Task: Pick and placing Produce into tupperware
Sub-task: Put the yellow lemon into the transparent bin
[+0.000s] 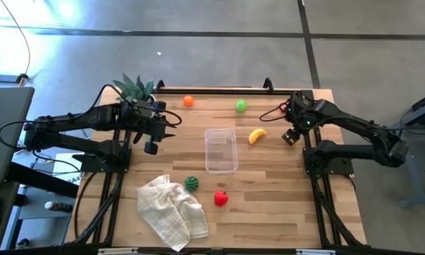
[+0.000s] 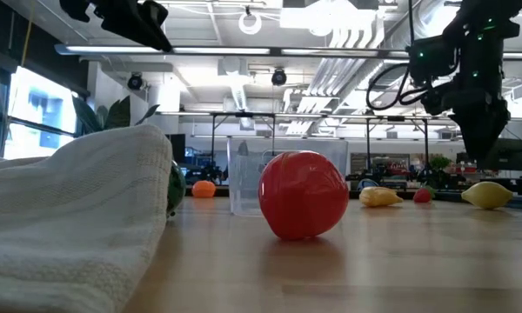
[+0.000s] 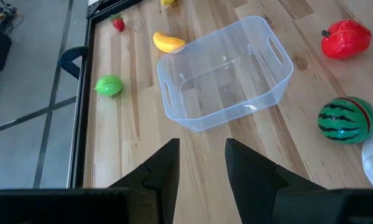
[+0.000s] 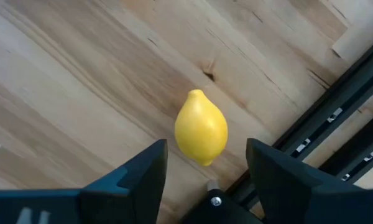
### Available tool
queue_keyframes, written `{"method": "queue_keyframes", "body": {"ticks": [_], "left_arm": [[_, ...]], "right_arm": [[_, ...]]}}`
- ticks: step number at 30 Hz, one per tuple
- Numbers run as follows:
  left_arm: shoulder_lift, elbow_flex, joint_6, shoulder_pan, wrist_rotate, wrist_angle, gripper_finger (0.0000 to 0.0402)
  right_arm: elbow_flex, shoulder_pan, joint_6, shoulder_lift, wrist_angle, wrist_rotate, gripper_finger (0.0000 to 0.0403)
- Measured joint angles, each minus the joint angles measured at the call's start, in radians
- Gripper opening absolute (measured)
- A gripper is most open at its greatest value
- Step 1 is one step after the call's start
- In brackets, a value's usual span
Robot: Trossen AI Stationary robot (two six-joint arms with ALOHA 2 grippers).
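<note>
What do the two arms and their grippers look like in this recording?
Both arms are dark, jointed, and run with black cables. The left gripper and right gripper each show two broad, dark, wedge-shaped fingers. The right arm carries a small green light near its wrist. No markings are readable.

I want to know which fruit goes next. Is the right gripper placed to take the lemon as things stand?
Probably yes. The right gripper hangs just above the lemon with its fingers open to either side, though a black rail lies close beside the fruit and could get in the way of a straight descent.
</note>
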Motion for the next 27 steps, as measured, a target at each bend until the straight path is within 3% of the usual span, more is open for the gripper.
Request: {"method": "queue_keyframes", "body": {"ticks": [14,27], "left_arm": [[0.000,0.000,0.000,0.000,0.000,0.000,0.0117],[0.000,0.000,0.000,0.000,0.000,0.000,0.0117]], "right_arm": [[0.000,0.000,-0.001,0.131,0.014,0.000,0.0212],[-0.017,0.000,0.038,0.131,0.036,-0.004,0.0212]]}}
